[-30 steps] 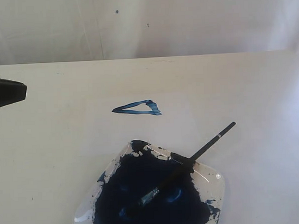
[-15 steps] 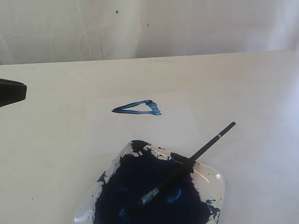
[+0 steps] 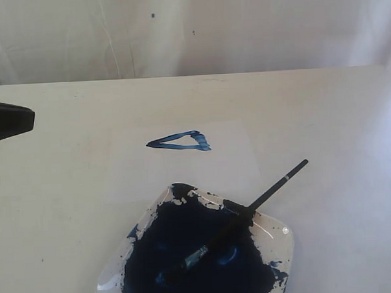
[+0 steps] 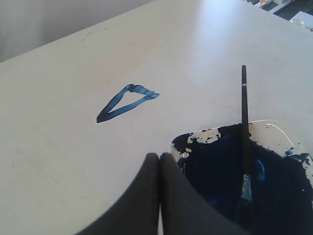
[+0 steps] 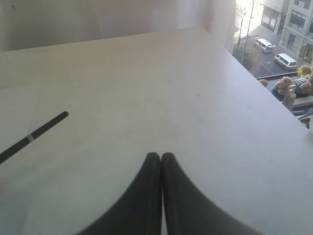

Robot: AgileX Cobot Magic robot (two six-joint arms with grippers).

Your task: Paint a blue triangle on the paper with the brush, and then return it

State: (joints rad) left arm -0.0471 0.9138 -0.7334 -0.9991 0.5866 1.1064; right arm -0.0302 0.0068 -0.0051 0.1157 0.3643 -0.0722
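**Brush** (image 3: 270, 190): lies loose in the paint tray (image 3: 278, 235). Its tip is sunk in the blue pool (image 3: 187, 247), and its handle crosses the tray's far right rim and sticks out over the bench (image 3: 337, 114). I judge it returned.

**Triangle** (image 3: 182, 141): sits beyond the tray's far rim on the paper (image 3: 222, 161), complete and probably wet.

**Left gripper** (image 4: 160, 155): fingers pressed together, empty, on the tray's left side.

**Right gripper** (image 5: 161, 155): fingers together, empty, beyond the handle end to the tray's right.

**Risks:**
- If you nudge the overhanging handle, the brush may pivot on the rim and flick paint onto the paper.
- If you sweep an arm low over the far side of the tray, you could smear the outline.

**Obstructions:** none visible around the tray.
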